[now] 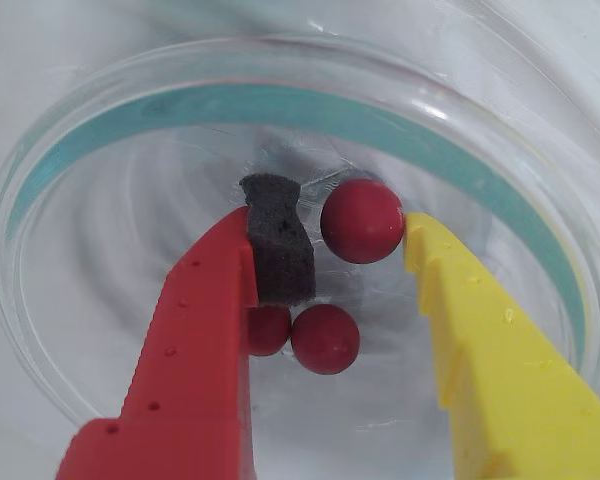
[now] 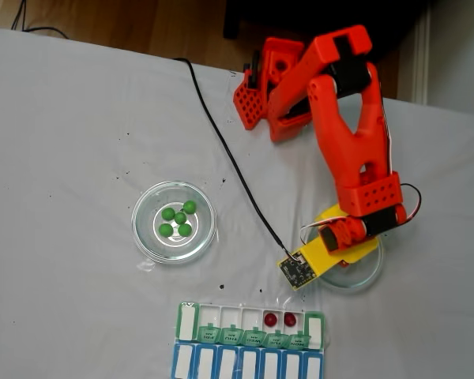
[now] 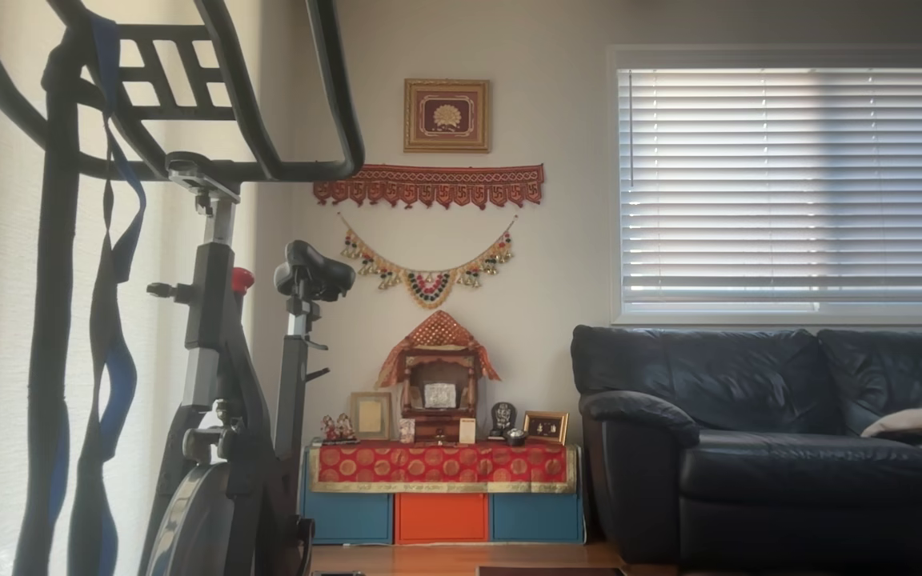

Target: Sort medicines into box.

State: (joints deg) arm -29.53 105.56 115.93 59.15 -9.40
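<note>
In the wrist view my gripper (image 1: 346,218) reaches down into a clear glass dish (image 1: 100,130). Its red finger carries a dark foam pad (image 1: 280,245); the other finger is yellow. One dark red medicine (image 1: 362,220) lies between the pad and the yellow tip, touching the yellow tip, with a thin sliver of gap at the pad. Two more red medicines (image 1: 325,338) lie lower in the dish, one partly behind the red finger. In the fixed view the green-lidded box (image 2: 188,322) holds two red medicines (image 2: 271,320). Several green medicines (image 2: 178,219) rest in the left dish (image 2: 146,237).
In the fixed view the orange arm (image 2: 355,158) leans over the right dish (image 2: 367,275). A black cable (image 2: 221,150) crosses the white cloth. A blue-lidded row (image 2: 245,365) lies just below the box. The other view shows a living room with an exercise bike and a sofa.
</note>
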